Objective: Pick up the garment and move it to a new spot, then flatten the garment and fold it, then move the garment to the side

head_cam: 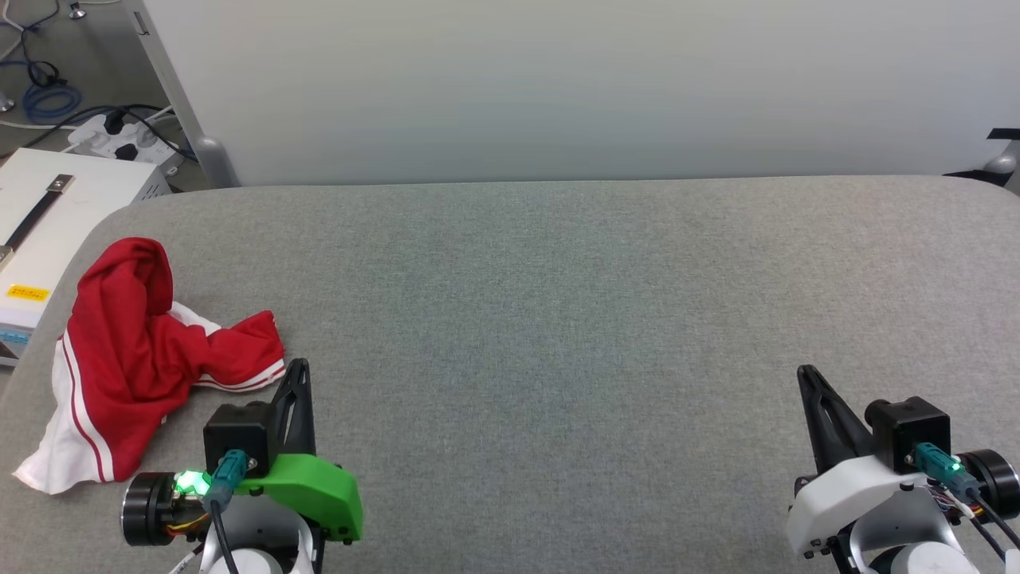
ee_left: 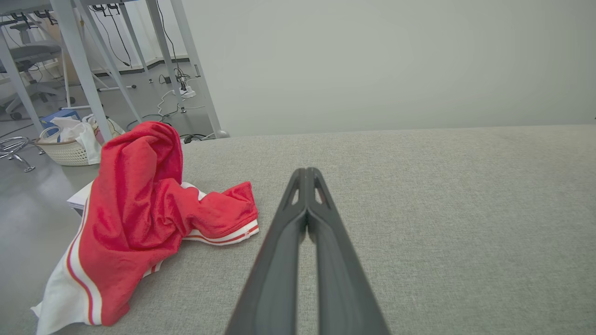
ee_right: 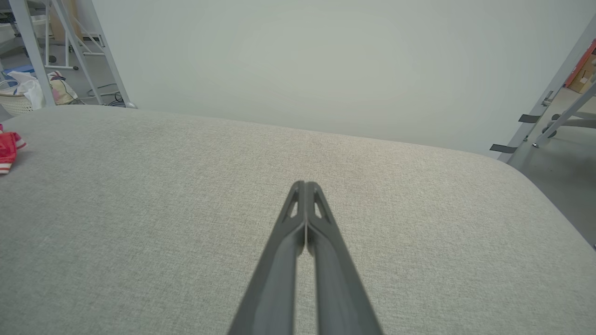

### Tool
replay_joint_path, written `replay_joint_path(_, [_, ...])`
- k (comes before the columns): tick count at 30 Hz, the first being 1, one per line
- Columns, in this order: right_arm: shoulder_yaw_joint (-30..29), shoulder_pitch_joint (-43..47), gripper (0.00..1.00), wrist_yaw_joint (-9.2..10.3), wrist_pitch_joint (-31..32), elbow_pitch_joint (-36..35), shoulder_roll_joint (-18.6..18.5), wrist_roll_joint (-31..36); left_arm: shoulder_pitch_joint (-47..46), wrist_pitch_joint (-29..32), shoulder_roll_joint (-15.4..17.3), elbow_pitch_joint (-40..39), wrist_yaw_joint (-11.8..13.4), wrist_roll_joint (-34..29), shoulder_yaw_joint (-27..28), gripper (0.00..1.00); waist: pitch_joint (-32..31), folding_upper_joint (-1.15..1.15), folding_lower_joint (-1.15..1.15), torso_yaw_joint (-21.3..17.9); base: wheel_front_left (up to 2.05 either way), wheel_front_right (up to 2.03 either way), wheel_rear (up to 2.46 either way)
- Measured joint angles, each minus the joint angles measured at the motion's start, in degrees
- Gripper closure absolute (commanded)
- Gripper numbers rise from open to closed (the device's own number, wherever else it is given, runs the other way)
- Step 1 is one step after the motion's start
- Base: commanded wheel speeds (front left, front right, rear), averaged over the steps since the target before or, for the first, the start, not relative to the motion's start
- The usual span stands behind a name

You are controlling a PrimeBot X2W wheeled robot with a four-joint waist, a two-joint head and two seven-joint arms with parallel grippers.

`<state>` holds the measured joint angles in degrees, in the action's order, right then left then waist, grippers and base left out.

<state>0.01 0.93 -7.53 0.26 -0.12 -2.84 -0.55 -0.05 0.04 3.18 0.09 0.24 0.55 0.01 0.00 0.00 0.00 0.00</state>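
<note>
The left jaws and the right jaws are both pressed together, pinching nothing. The red and white garment [head_cam: 135,359] lies crumpled at the 8 o'clock edge of the grey counter [head_cam: 558,319], near the left jaws at their 9 o'clock, not touching them

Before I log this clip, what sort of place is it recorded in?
Probably a robotics lab or test room, not a home: a grey padded table backed by a white partition, a power strip with loose cables on the floor, and metal frame legs.
</note>
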Motion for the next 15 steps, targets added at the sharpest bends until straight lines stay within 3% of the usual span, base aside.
replay_joint_path(15, [0.0,0.0,1.0,0.0,0.0,0.0,0.0,0.0,0.0,0.0,0.0,0.0,0.0,0.0,0.0,1.0,0.0,0.0,0.0,0.0,0.0,0.0,0.0])
